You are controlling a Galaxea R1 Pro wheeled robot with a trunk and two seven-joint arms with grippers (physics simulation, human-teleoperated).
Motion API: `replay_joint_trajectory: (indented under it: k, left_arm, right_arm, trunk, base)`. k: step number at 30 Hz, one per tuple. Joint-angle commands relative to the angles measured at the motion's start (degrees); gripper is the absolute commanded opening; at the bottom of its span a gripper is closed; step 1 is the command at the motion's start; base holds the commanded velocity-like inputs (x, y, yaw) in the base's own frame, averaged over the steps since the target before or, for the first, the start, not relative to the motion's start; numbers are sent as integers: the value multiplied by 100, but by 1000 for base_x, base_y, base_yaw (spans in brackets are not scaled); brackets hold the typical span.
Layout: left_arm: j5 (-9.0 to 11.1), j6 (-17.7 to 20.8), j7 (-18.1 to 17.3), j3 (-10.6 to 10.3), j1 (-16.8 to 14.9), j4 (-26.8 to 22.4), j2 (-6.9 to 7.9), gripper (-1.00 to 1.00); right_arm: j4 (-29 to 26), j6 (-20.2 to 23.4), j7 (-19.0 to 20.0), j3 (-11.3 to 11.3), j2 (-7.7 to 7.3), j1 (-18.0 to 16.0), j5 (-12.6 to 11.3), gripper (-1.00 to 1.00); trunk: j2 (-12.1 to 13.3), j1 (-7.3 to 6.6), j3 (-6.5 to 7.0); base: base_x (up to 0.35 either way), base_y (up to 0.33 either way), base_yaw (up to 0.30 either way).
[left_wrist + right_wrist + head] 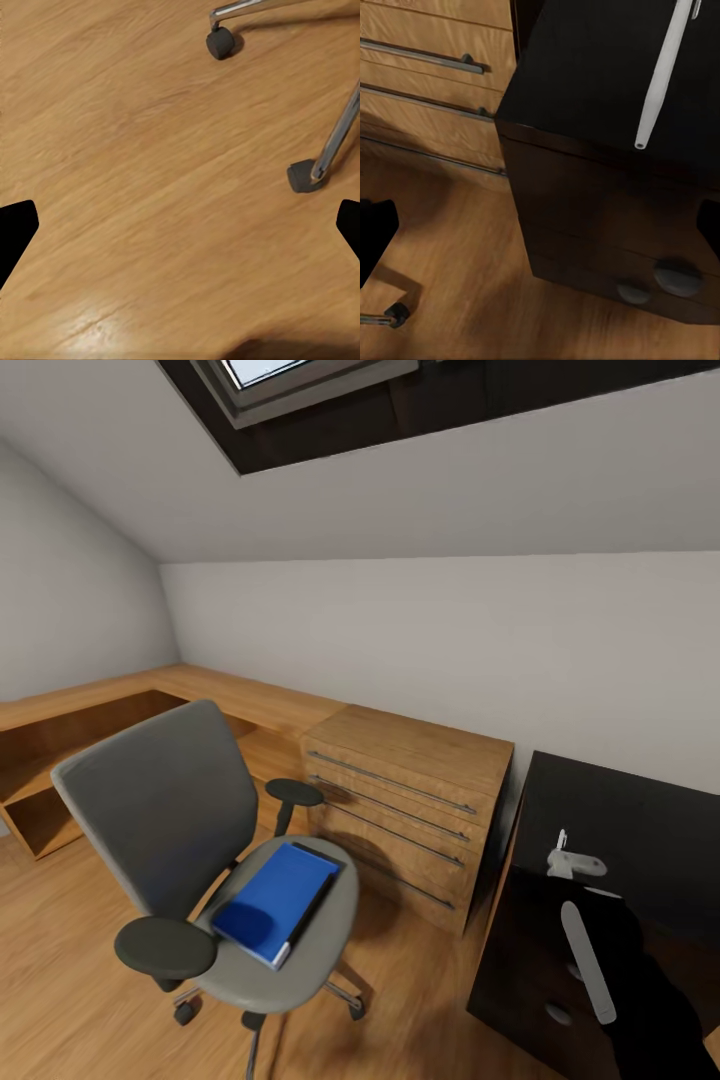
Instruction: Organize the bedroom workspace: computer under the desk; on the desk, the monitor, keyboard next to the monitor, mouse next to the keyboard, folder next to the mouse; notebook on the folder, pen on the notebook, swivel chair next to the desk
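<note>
The grey swivel chair [165, 800] stands on the wood floor left of the black desk [640, 810]. The blue folder [275, 900] lies flat on its seat, with a thin dark strip along one side; I cannot tell whether that is the notebook. The pale pen [572, 857] [660, 75] lies on the desk top near the front edge. My right gripper [592, 908] [540, 229] hovers open in front of the desk's drawer unit [607, 232], just short of the pen. My left gripper [180, 232] hangs open over bare floor beside two chair casters [220, 43]. Monitor, keyboard, mouse and computer are out of view.
A light-wood drawer chest [410, 800] [427, 67] stands between the chair and the desk, close against the desk's side. A low wooden shelf bench [120, 705] runs along the wall behind the chair. The sloped ceiling holds a skylight [300, 380].
</note>
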Motion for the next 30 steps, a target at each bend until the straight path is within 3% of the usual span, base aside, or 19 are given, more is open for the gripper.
replay_joint_trajectory:
  k: [1, 30]
  left_arm:
    - [41, -20, 38, -49, -4, -1, 6, 100]
    - [44, -20, 20, -57, -4, 8, -12, 100]
  right_arm:
    - [-8, 19, -50, 2, -2, -3, -60, 100]
    - [-25, 26, -59, 0, 16, 6, -43, 100]
  trunk:
    - [-3, 0, -6]
    - [-3, 0, -6]
  base:
    - [0, 0, 161]
    - [0, 0, 269]
